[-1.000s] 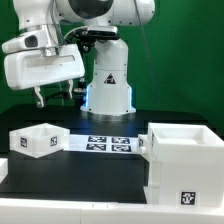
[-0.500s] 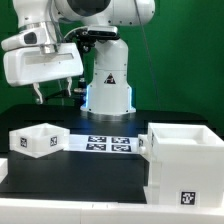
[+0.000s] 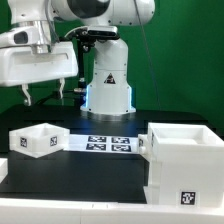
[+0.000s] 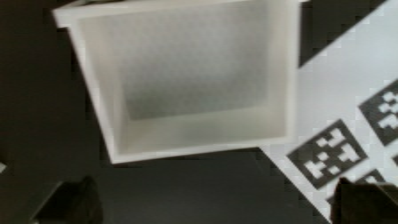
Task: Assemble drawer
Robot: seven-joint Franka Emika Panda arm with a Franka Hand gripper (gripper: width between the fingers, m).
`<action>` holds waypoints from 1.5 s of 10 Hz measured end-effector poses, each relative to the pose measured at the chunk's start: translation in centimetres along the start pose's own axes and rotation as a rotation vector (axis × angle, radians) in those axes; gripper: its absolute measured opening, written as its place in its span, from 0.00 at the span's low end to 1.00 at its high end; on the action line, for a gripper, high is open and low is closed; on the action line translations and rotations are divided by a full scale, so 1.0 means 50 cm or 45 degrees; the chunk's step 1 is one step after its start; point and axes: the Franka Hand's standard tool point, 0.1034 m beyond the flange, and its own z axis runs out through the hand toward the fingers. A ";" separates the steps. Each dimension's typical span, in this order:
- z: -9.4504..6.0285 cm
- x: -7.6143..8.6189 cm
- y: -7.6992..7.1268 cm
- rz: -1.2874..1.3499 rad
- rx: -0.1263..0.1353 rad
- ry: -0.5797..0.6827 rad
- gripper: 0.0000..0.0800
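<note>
The drawer (image 3: 38,140) is a small shallow white open-topped box with a marker tag on its front, lying on the black table at the exterior view's left. In the wrist view I look down into the drawer (image 4: 187,80). My gripper (image 3: 43,95) hangs well above the drawer, open and empty. In the wrist view my gripper (image 4: 217,205) shows its two dark fingertips (image 4: 63,202) far apart over the black table, beside the drawer's edge.
The marker board (image 3: 108,145) lies flat between the drawer and the large white cube-shaped housing (image 3: 185,160) at the exterior view's right. The marker board also shows in the wrist view (image 4: 347,145). The robot's base (image 3: 108,85) stands behind.
My gripper has moved toward the exterior view's left, staying open and high above the table. The drawer and the housing have not moved.
</note>
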 end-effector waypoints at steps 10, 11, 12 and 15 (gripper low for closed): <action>0.098 -0.038 0.110 -0.072 0.016 -0.147 0.81; 0.126 -0.050 0.099 -0.071 0.047 -0.170 0.81; 0.147 -0.063 0.089 -0.062 0.074 -0.187 0.81; 0.159 -0.050 0.068 0.011 0.090 -0.197 0.80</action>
